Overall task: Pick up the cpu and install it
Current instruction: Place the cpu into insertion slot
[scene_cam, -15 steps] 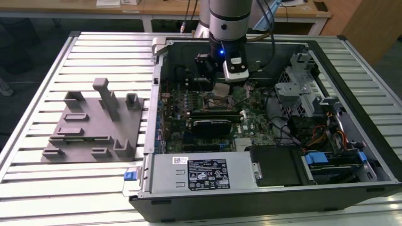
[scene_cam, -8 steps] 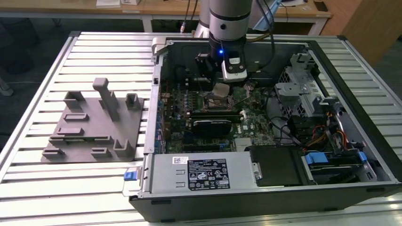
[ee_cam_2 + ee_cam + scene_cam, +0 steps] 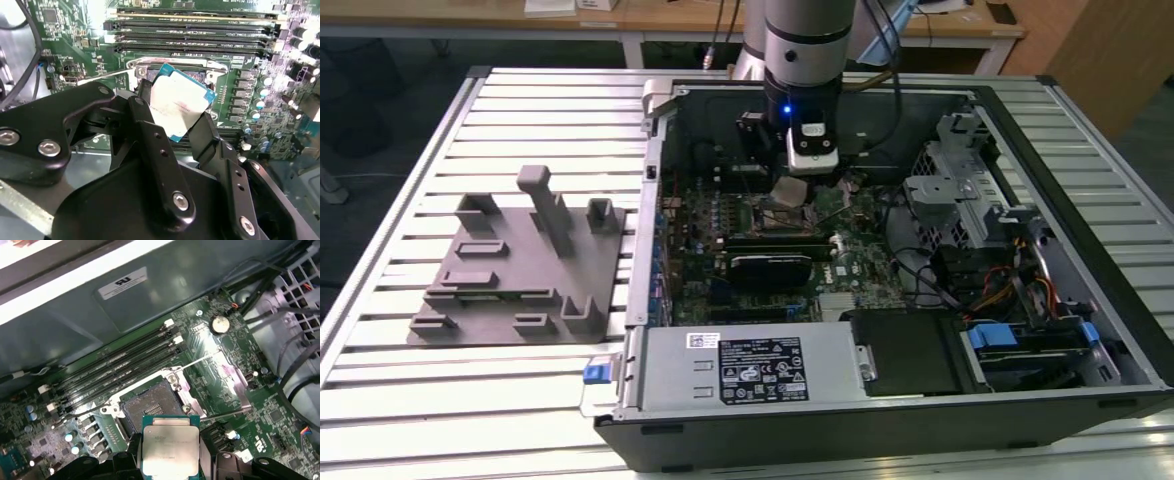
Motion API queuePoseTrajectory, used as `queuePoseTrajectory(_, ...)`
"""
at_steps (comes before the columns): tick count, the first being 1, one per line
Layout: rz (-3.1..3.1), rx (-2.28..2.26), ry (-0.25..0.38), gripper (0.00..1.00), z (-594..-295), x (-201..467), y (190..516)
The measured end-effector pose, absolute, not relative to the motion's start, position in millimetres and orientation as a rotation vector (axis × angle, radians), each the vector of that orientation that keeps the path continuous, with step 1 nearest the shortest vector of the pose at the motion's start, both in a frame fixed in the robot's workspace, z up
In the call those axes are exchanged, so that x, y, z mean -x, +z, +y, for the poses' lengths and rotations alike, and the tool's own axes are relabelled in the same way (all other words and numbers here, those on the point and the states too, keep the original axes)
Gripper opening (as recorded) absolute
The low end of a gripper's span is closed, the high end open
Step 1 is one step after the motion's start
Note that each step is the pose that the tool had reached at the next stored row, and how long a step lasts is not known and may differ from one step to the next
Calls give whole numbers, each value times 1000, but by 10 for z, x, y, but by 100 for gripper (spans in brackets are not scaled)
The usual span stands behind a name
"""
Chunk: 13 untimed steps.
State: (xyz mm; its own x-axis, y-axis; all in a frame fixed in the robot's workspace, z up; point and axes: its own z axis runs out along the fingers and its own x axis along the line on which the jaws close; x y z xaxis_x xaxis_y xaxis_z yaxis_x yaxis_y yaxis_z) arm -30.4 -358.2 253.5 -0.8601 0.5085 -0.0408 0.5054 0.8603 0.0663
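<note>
Jaws are pinched shut on the cpu point(image 3: 170, 450), gripping two opposite edges, shiny top facing the wrist; the gripper point(image 3: 175, 107) hangs it over the motherboard point(image 3: 220, 375); the empty socket point(image 3: 149, 407) sits just beside and below, chip not seated.

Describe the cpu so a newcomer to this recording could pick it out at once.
Look inside the open computer case lying on the slatted table, at the green motherboard under the arm. There the gripper holds the cpu near the empty dark socket. It is the only small flat square with a shiny silver top.
</note>
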Motion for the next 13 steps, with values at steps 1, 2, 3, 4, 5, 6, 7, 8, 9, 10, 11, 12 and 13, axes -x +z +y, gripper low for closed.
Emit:
queuePoseTrajectory(1,2968,-836,81,54,-3582,304,2534)
queuePoseTrajectory(2,2960,-862,81,54,-3582,304,2533)
queuePoseTrajectory(3,2951,-889,80,54,-3582,304,2532)
queuePoseTrajectory(4,2943,-915,79,54,-3582,304,2531)
queuePoseTrajectory(5,2934,-941,78,54,-3582,304,2530)
queuePoseTrajectory(6,2925,-967,77,54,-3582,304,2529)
queuePoseTrajectory(7,2916,-994,76,54,-3583,304,2528)
queuePoseTrajectory(8,2907,-1019,76,54,-3583,304,2527)
queuePoseTrajectory(9,2898,-1043,75,54,-3583,304,2526)
queuePoseTrajectory(10,2889,-1066,74,54,-3583,304,2526)
queuePoseTrajectory(11,2880,-1088,73,54,-3583,304,2526)
queuePoseTrajectory(12,2871,-1111,73,54,-3583,304,2526)
queuePoseTrajectory(13,2863,-1130,72,54,-3583,304,2526)
